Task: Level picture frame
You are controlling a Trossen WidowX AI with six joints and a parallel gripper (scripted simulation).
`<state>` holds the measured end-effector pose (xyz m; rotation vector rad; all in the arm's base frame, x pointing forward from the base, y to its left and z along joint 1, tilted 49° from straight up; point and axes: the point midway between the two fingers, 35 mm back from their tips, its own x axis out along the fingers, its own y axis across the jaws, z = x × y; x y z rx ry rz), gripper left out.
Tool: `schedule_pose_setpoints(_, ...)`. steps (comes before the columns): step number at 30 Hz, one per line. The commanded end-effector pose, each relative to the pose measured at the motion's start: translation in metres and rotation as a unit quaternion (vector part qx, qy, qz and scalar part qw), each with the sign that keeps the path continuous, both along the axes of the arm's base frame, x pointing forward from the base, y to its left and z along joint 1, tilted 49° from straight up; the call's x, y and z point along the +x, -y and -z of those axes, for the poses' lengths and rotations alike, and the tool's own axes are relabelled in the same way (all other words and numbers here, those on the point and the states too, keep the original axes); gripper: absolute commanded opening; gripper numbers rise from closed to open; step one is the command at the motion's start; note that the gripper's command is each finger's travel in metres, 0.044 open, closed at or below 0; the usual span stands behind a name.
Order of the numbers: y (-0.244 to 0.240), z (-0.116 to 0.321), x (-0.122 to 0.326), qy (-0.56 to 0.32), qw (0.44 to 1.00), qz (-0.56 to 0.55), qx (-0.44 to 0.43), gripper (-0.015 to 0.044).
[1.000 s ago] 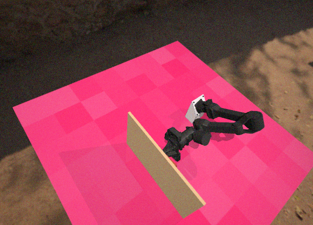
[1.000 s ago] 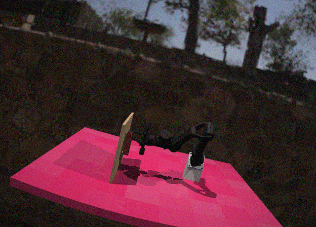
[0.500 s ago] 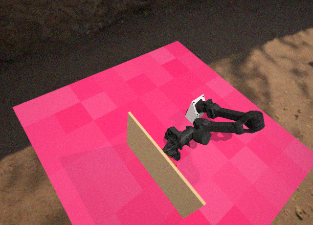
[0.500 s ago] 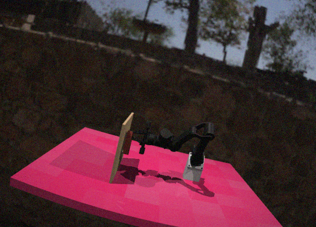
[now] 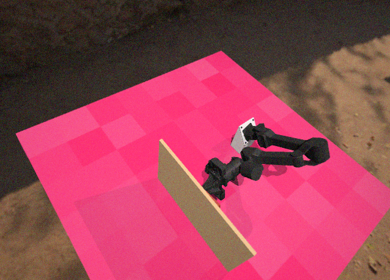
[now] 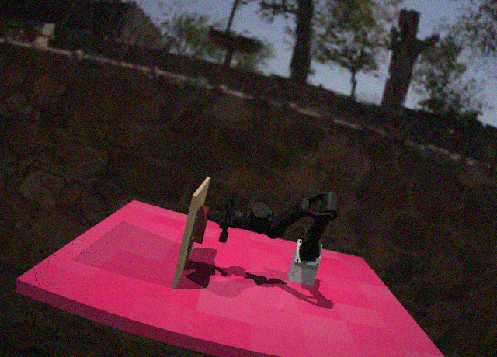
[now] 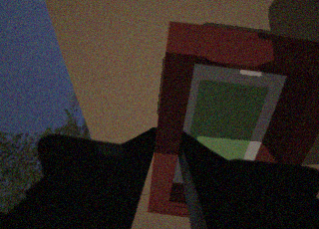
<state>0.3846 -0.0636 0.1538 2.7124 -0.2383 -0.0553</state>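
The dark red picture frame (image 7: 219, 42) (image 6: 203, 225) (image 5: 216, 203), with a grey inner border and a green picture, hangs on the front of the upright tan board (image 7: 110, 65) (image 6: 186, 240) (image 5: 201, 217). In the wrist view its side bar is not parallel to the board's edge; its exact tilt against level cannot be told. My gripper (image 7: 167, 133) (image 5: 210, 192) (image 6: 211, 216) is shut on the frame's side bar, at the left in the wrist view, one finger on each side. The screw and the notched strip are hidden behind the frame.
The board stands on the pink patchwork table (image 5: 189, 97) (image 6: 256, 317). The arm's light grey base (image 5: 238, 142) (image 6: 304, 274) stands on the frame's side of the board. The arm reaches from there to the frame. Shadows fall on both sides of the board.
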Motion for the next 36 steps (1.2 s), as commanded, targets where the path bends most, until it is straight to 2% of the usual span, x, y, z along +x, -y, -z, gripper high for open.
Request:
schedule_pose_setpoints(1,0.0033,-0.0022,-0.0003,0.003,1.000,0.007,0.000,0.0000)
schedule_pose_setpoints(36,0.0006,-0.0090,0.0003,0.003,1.000,0.007,0.000,0.0000)
